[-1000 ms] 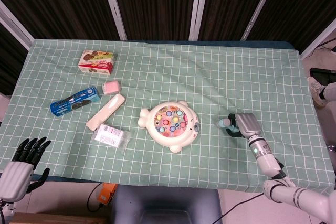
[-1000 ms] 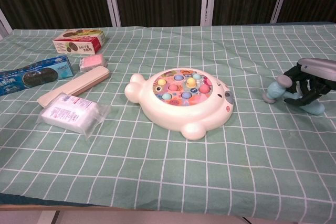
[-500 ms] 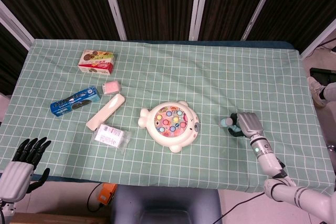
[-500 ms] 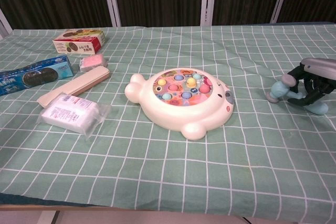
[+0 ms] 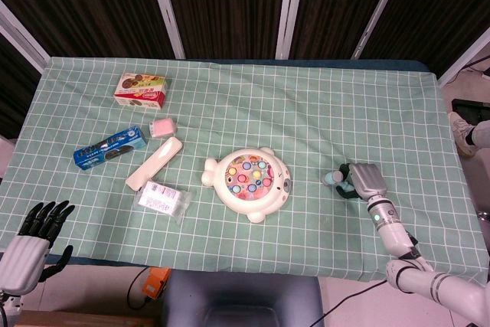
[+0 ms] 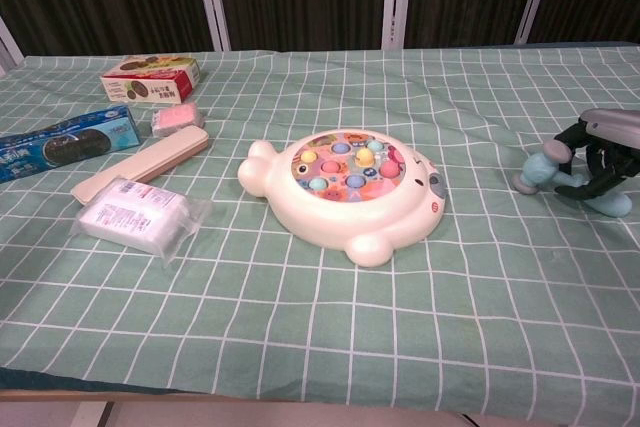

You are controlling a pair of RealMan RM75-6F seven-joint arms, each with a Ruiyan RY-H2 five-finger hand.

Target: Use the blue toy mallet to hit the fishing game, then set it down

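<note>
The blue toy mallet (image 6: 545, 168) lies low at the right side of the table (image 5: 306, 105), well to the right of the fishing game (image 5: 248, 183), with its grey-faced head pointing toward the game and its handle running back under the right hand (image 6: 603, 152). That hand arches over the handle with its dark fingers (image 6: 583, 160) curled down around it; from the chest view the mallet looks to be resting on the green checked cloth, and whether the fingers are clamping the handle or merely caging it cannot be told. Judging by how things lie, this is either the set-down at the end of the task or the grasp before the strike, and the pictures alone do not settle which. The spot suits either reading: it is within the right arm's easy reach and far enough from the game that the mallet cannot knock it. The left hand (image 5: 34, 239) hangs off the near left edge of the table, fingers spread and holding nothing, out of the way. On the left half of the cloth sit a snack box (image 5: 141, 89), a blue biscuit pack (image 5: 110, 147), a cream bar (image 5: 154, 163) and a clear packet (image 5: 161, 199), none of them near the work.
</note>
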